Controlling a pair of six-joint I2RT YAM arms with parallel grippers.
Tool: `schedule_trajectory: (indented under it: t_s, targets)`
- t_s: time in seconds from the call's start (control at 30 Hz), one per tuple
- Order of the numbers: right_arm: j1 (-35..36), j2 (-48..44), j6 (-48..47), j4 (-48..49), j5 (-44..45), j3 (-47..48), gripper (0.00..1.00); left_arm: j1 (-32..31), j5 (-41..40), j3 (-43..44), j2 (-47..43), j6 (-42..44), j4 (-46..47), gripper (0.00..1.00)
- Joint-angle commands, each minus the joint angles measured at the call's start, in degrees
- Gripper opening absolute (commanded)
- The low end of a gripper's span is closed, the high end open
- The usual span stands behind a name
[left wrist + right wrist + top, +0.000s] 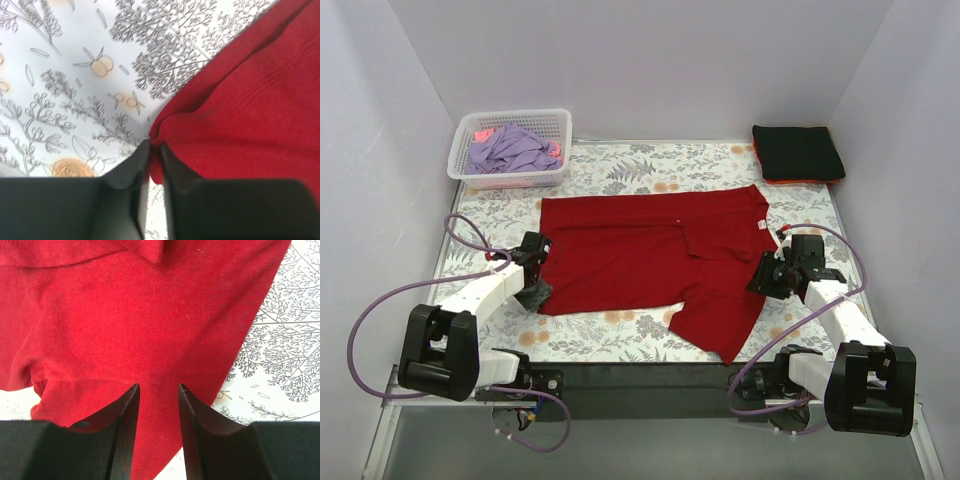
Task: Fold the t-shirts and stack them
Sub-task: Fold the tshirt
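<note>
Left gripper sits at the near-left corner of the deep-red t-shirt, its fingers nearly together and pinching the puckered edge of the fabric. Right gripper is at the shirt's right side with its jaws apart, red cloth showing below and between them. The shirt lies spread mid-table on the floral cloth, mostly flat. One sleeve juts toward the near edge, and the white neck label is at the right.
</note>
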Motion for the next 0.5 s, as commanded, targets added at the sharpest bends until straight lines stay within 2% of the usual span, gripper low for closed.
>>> schedule_trajectory:
  t_s: [0.0, 0.07, 0.27, 0.47]
  targets:
    - [0.20, -0.89, -0.75, 1.25, -0.55, 1.64, 0.43, 0.16, -2.21, 2.46, -0.25, -2.11, -5.38, 0.08]
    - [0.20, -1.07, -0.75, 1.17, -0.29, 1.64, 0.43, 0.16, -1.17, 3.35, -1.57, -2.55, -6.97, 0.00]
    - [0.20, -0.98, -0.58, 1.08, 0.33, 1.37, 0.43, 0.16, -1.07, 4.23, -5.01, -3.34, -9.35, 0.00]
    - [0.20, -0.63, -0.67, 0.47, 0.76, 1.72, 0.44, 0.16, -1.07, 3.79, -5.35, -4.22, -10.14, 0.11]
